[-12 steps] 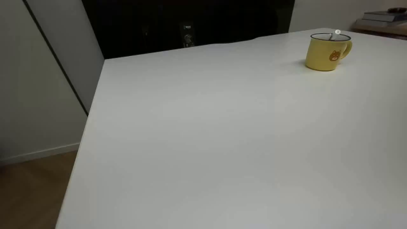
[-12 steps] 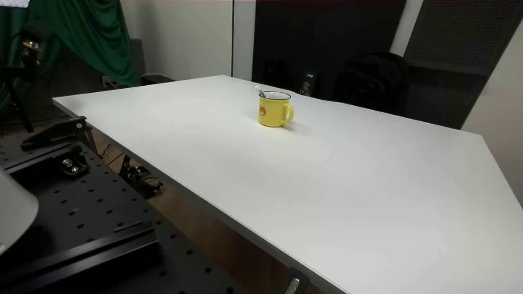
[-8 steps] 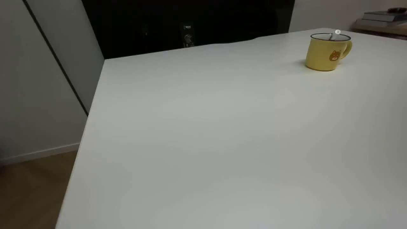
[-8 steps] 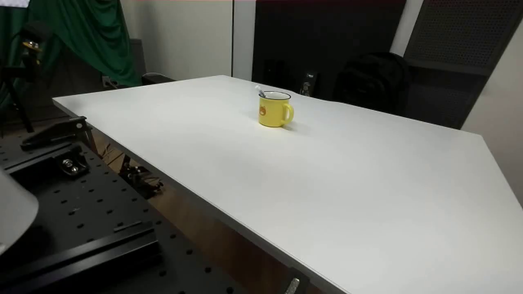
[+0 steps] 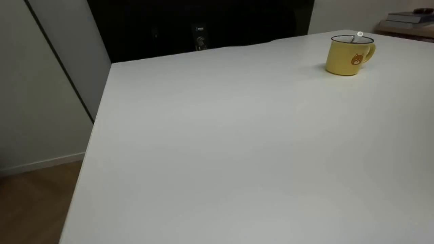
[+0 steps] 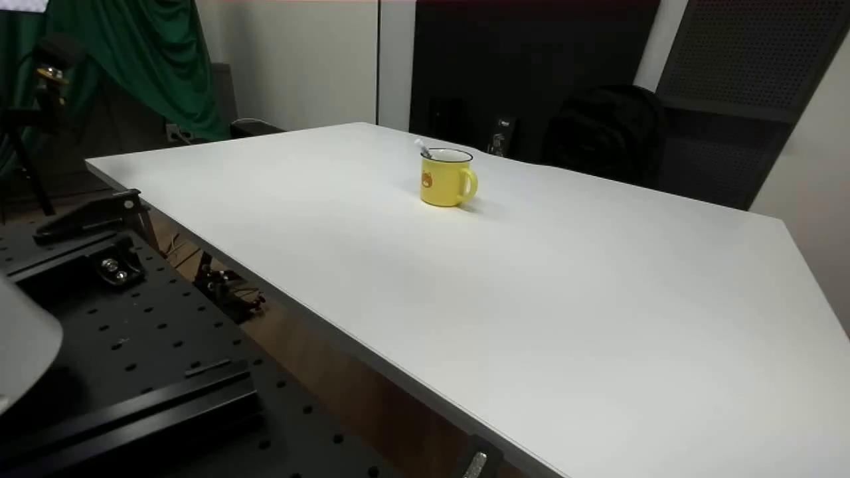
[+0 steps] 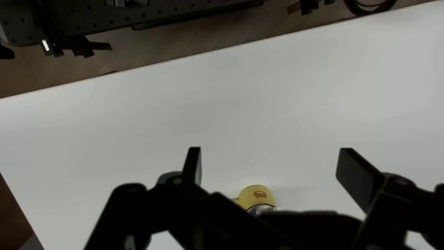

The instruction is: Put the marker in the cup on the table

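The yellow cup [image 5: 343,58] stands upright on the white table [image 5: 210,135]. It also shows in another exterior view [image 6: 441,180], and in the wrist view [image 7: 255,197] its lower part is hidden behind the gripper. The marker [image 5: 359,34] leans inside the cup, with its white end above the rim; it also shows in an exterior view [image 6: 422,147] and partly in the wrist view [image 7: 269,209]. My gripper [image 7: 270,159] is open, with nothing between its fingertips. It is above the table, apart from the cup, and out of view in both exterior views.
A black perforated mounting plate [image 6: 153,312] lies along the near table edge, with a gap to the floor between. Books [image 5: 403,23] lie on a surface behind the table. A dark backpack [image 6: 604,133] is beyond the far edge.
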Available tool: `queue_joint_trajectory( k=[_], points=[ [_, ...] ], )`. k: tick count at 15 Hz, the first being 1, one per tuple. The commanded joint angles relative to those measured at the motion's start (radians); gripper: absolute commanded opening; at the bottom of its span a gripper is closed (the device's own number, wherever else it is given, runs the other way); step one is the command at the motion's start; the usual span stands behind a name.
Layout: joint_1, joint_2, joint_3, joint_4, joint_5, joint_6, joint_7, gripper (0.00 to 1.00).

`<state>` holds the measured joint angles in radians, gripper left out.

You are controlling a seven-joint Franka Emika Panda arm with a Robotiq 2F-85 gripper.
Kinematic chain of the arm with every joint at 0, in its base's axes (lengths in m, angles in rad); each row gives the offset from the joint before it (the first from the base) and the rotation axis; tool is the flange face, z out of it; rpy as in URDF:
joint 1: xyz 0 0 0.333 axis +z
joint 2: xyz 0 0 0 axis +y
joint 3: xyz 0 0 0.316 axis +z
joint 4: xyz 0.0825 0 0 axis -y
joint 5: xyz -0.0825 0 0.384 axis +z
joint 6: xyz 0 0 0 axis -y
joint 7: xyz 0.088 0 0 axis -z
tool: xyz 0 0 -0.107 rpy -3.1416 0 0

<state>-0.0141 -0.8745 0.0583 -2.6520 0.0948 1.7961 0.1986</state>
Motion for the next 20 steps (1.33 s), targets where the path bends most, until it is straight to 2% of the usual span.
queue_joint_trajectory(
  k=[1,4,8,12,18,19,20],
  points=[
    [-0.015,0.138,0.015,-0.015,-0.019,0.115,-0.011,1.0],
    [-0.009,0.273,0.014,-0.016,-0.029,0.252,-0.02,1.0],
    [-0.019,0.488,0.019,0.049,-0.052,0.414,0.002,1.0],
    [-0.033,0.66,0.039,0.132,-0.146,0.576,0.053,1.0],
    [-0.024,0.865,0.023,0.274,-0.291,0.647,0.15,1.0],
    [-0.007,0.793,0.009,0.203,-0.234,0.645,0.074,1.0],
    [-0.005,0.822,0.006,0.223,-0.254,0.653,0.093,1.0]
  ],
)
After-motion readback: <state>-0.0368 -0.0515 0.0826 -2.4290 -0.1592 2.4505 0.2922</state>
